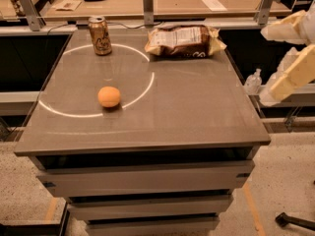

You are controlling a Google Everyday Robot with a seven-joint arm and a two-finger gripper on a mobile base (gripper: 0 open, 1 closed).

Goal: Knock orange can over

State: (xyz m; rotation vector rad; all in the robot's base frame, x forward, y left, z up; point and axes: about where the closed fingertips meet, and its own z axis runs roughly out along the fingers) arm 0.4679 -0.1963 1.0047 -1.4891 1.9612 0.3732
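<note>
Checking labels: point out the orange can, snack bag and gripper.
orange can (pixel 100 36): camera view, lettered side wall.
snack bag (pixel 184 41): camera view, middle of bag.
gripper (pixel 273 92): camera view, its tip, beyond table's (pixel 248 124) right edge.

This looks like a lab or work room. A gray cabinet (pixel 147 181) with drawers stands on a speckled floor (pixel 290 181). Behind it is a long wooden bench (pixel 182 1) with papers (pixel 214 4). The robot's gripper (pixel 288 53) hangs at the right edge.
</note>
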